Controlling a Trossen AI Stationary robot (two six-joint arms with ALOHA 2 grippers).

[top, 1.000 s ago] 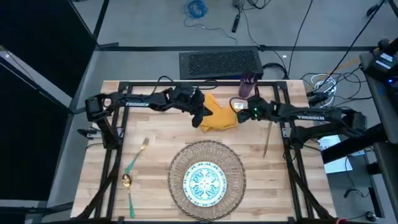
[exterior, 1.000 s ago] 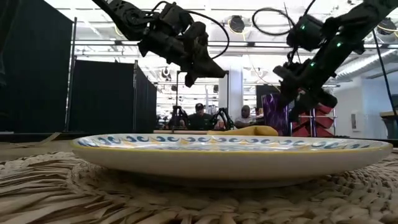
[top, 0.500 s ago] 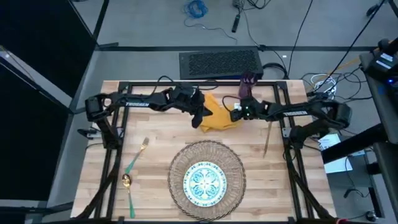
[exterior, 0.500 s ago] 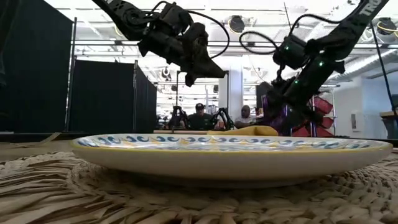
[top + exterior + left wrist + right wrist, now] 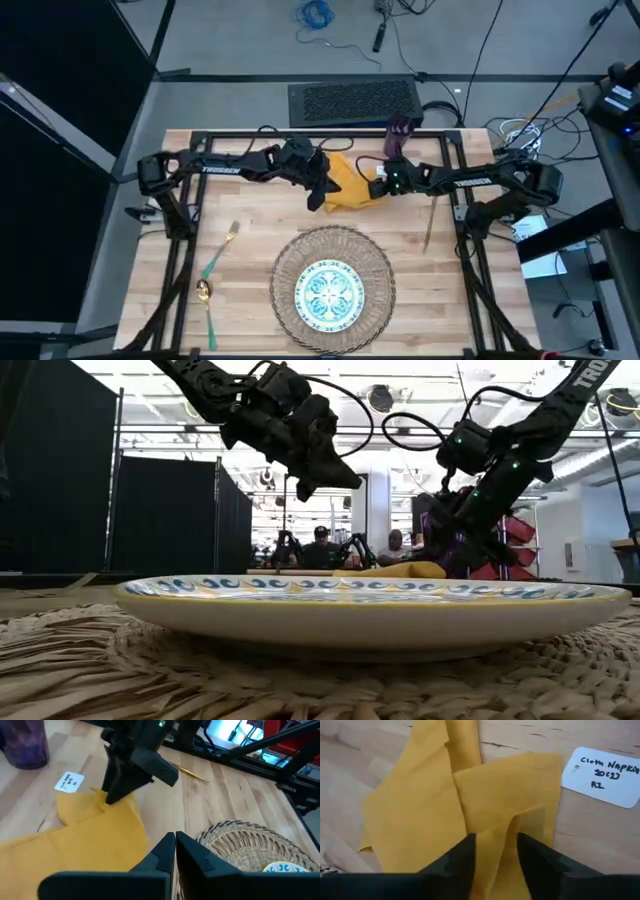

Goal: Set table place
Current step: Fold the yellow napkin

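Observation:
The mustard-yellow napkin (image 5: 350,182) lies crumpled at the table's (image 5: 250,215) far middle, a white label (image 5: 602,770) by its right corner. My right gripper (image 5: 383,185) is open and low over that corner, a finger on each side of a raised fold (image 5: 512,827). My left gripper (image 5: 315,195) hangs shut and holding nothing above the napkin's left edge. The purple cup (image 5: 398,135) stands behind the napkin. The plate (image 5: 328,290) sits on the wicker placemat (image 5: 285,265). Fork (image 5: 220,250) and spoon (image 5: 205,300) lie near left, the knife (image 5: 429,225) to the right. My right gripper comes down slanting from the table's right onto the napkin's corner beside the label (image 5: 112,802). Its two fingertips (image 5: 467,852) rest on the cloth, with a raised ridge of it in the gap. The napkin lies on the table, slack.
Black frame rails (image 5: 190,230) run along the table's left, right and far sides. People sit in the room beyond the far edge (image 5: 320,545). Bare wood lies between the napkin and the placemat, and to either side of the placemat.
My right gripper has gone toward the table's left and down, from beside the purple cup onto the napkin's right corner. The napkin has kept its place.

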